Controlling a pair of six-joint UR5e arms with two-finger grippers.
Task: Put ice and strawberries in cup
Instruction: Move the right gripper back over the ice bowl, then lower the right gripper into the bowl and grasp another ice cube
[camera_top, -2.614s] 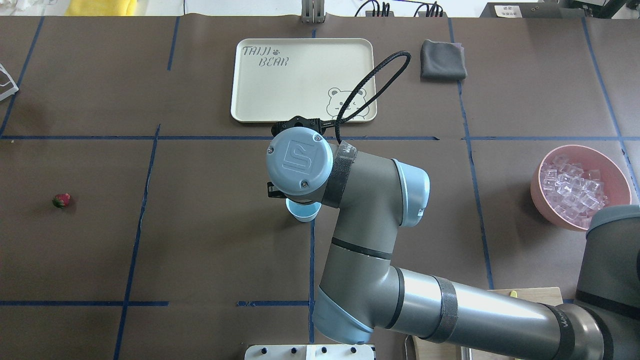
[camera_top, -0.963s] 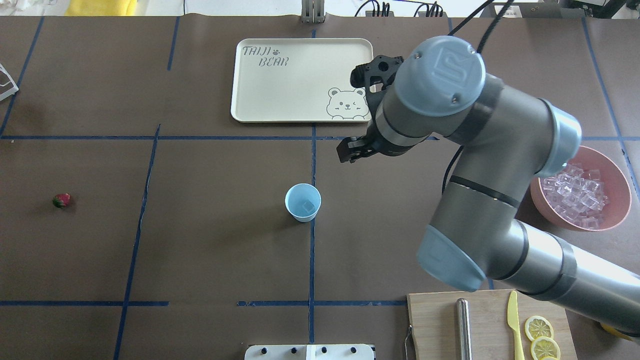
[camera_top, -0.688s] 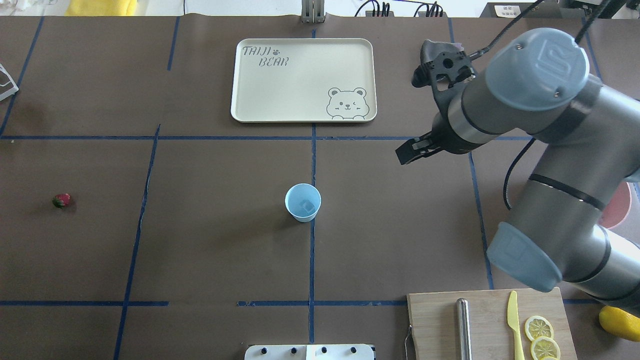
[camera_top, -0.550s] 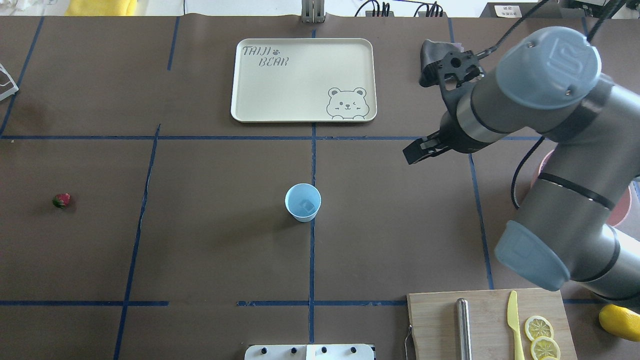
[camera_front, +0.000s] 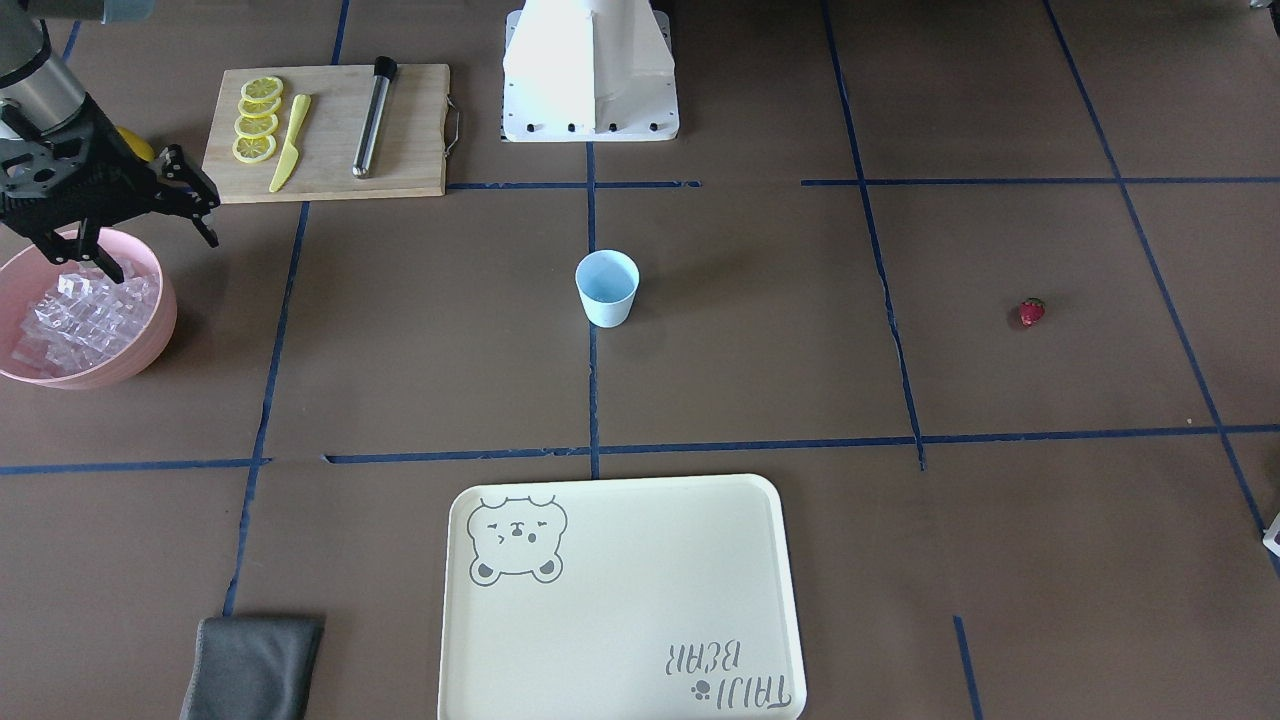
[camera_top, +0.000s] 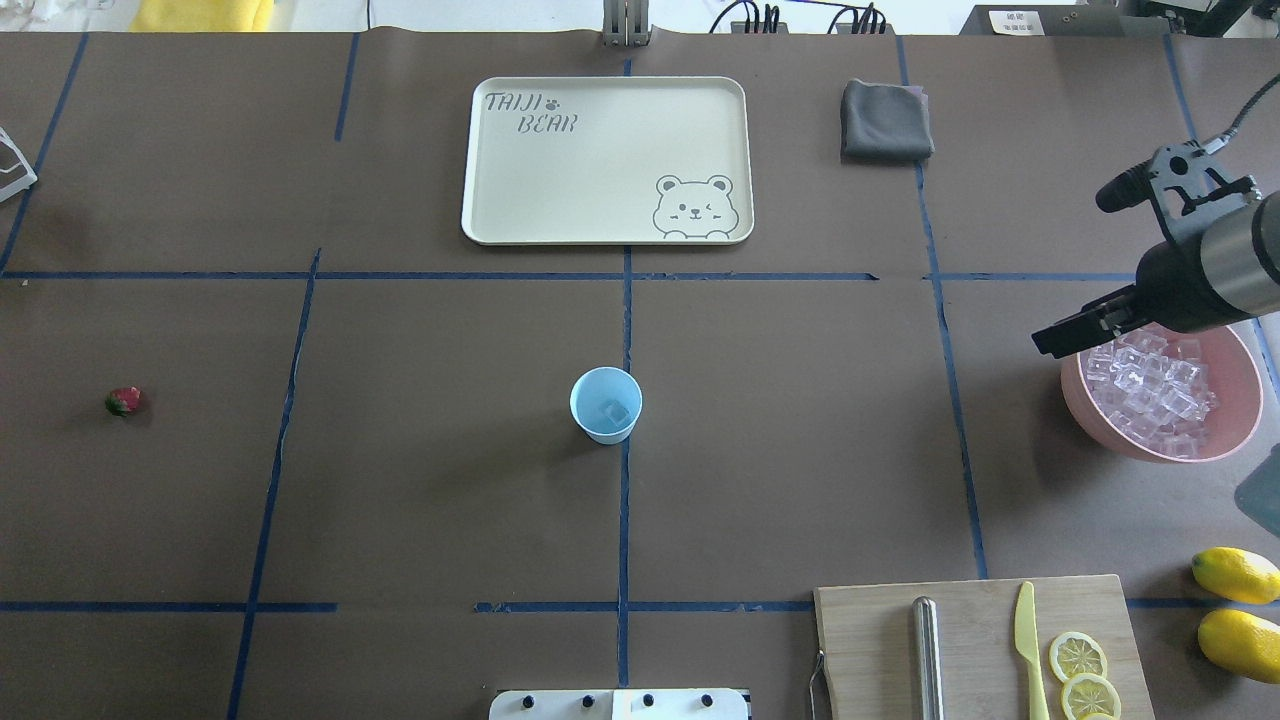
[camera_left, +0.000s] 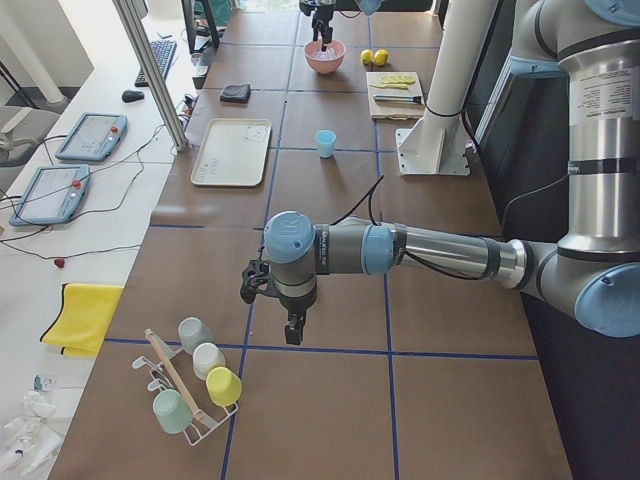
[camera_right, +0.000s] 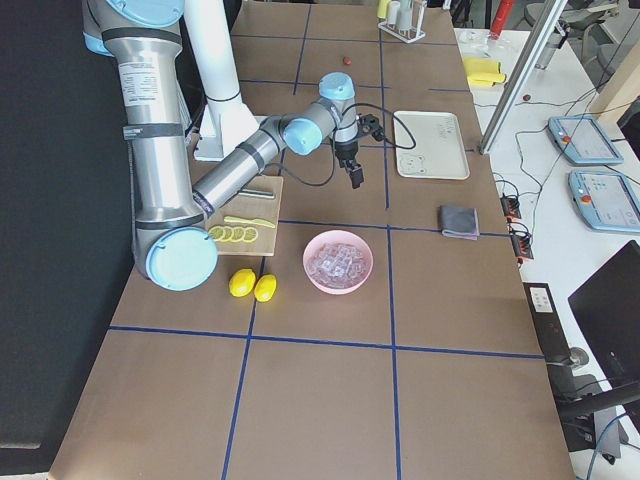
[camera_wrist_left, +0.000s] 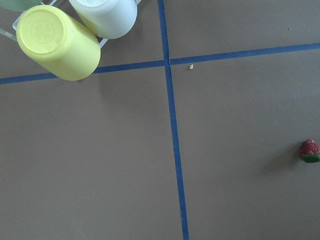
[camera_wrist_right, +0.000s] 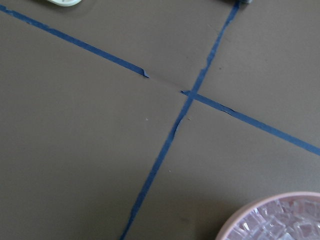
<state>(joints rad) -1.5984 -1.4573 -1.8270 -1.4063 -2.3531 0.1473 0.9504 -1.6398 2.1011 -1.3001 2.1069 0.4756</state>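
My right gripper (camera_front: 162, 252), jaws parted and empty, hangs by the round pink bowl (camera_front: 135, 360), ready for clear ice cubes (camera_front: 70, 315) (small pale-blue cup (camera_top: 600, 430) holds one).

Overhead looking down-forward, opposite front view steeply down, both sharing the cup (camera_top: 605, 405), lengthwise end views, close wrist views.

Shows a cream bear-print tray (camera_top: 600, 170) on the brown table (camera_top: 400, 480). Sets a folded grey cloth (camera_top: 886, 120) near the tray; puts a pink bowl (camera_top: 1150, 450), two whole lemons (camera_top: 1236, 575) and a wooden cutting board (camera_top: 870, 640) with lemon slices (camera_top: 1078, 655) well apart from it.
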